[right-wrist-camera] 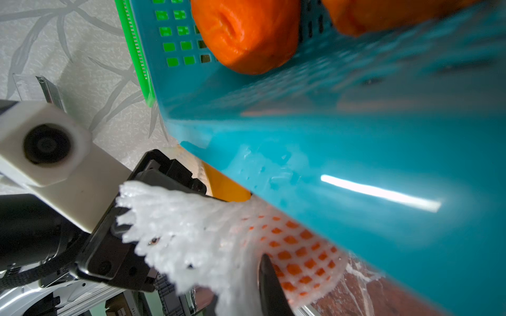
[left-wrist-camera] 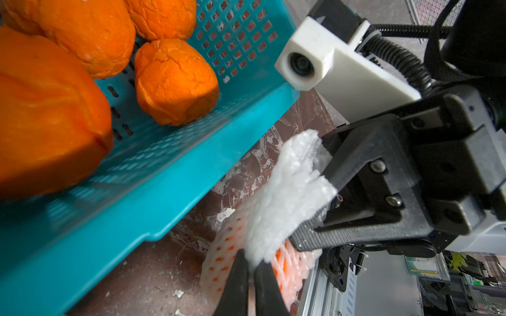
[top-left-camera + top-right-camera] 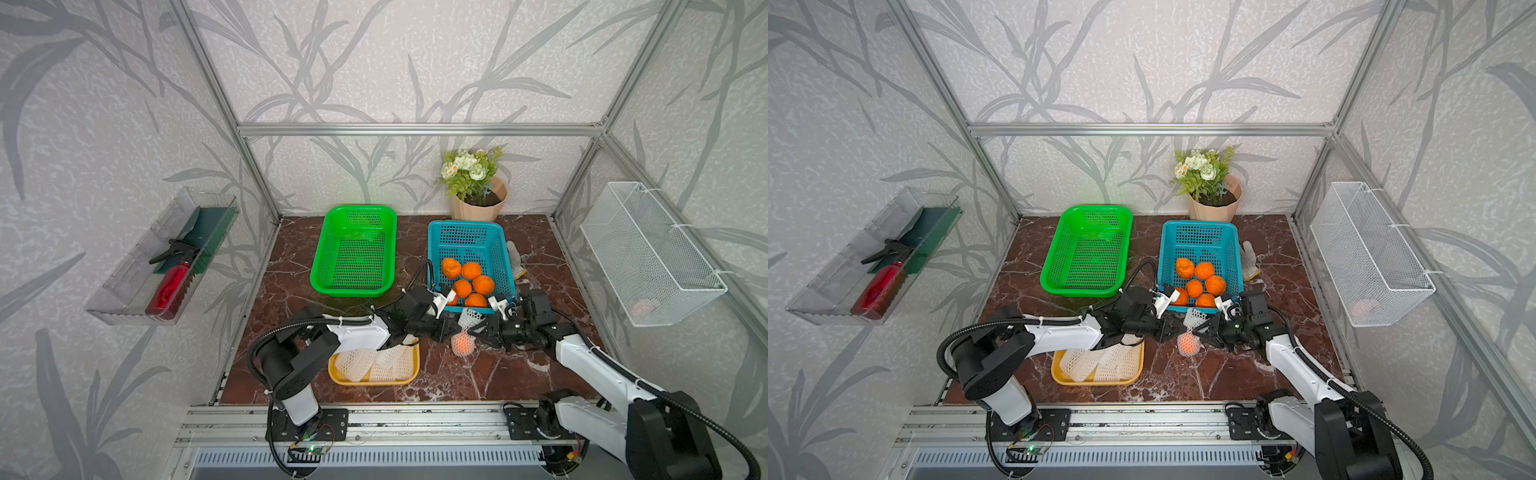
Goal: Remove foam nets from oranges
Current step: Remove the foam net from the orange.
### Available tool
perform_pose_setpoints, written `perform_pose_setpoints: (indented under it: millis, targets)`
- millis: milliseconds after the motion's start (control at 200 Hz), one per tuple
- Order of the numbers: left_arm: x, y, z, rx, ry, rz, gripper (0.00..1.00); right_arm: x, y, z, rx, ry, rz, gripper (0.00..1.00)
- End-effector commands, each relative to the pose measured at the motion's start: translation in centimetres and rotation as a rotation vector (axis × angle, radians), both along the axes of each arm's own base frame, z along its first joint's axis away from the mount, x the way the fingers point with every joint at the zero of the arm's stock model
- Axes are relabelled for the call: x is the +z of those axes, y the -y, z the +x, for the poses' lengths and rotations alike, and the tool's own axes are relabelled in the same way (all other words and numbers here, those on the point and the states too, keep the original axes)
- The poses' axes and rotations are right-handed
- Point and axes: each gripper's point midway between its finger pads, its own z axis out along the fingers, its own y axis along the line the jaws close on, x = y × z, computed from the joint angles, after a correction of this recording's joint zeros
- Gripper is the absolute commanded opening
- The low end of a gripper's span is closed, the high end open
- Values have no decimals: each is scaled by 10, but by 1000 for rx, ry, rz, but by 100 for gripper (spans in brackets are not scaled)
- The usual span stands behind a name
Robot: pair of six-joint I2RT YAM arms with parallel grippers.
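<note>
— Where is the wrapped orange?

— The orange (image 3: pixel 462 345) is low at the brown table (image 3: pixel 519 374), just in front of the near wall of the blue basket (image 3: pixel 465 225), between my two arms. The foam net (image 3: pixel 470 319) covers it, and the net's loose end sticks up toward the basket.

— What about your left gripper?

— My left gripper (image 2: pixel 252 261) is pinched tight on the net's edge, right beside the fruit. In the left wrist view the white foam is squeezed between its two dark fingertips.

— And the right one?

— My right gripper (image 2: pixel 317 210) faces it from the opposite side, with the net's loose end lying between its fingers. They look slightly apart. I cannot tell whether they grip the foam or only flank it.

— And the rest?

— Bare oranges (image 3: pixel 471 270) lie clustered in the blue basket. Empty nets (image 3: pixel 374 361) lie in the yellow tray (image 3: pixel 374 382) under my left arm. The green basket (image 3: pixel 353 291) stands beside the blue one.
</note>
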Motion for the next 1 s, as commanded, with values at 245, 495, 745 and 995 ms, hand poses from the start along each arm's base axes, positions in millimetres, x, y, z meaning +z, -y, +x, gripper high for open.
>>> perform_pose_setpoints:
  millis: [245, 495, 745, 995]
  targets:
    - [36, 26, 2, -32, -39, -114, 5, -1, 9, -8, 57, 52, -95, 39]
    - [35, 32, -3, -55, -77, -142, 5, -5, 9, -2, 43, 62, -103, 36]
    - [35, 31, -8, -65, -88, -147, 5, -1, 7, 4, 48, 74, -90, 10]
    - [35, 25, -8, -55, -87, -152, 28, 3, 2, 3, 67, 79, -50, 0]
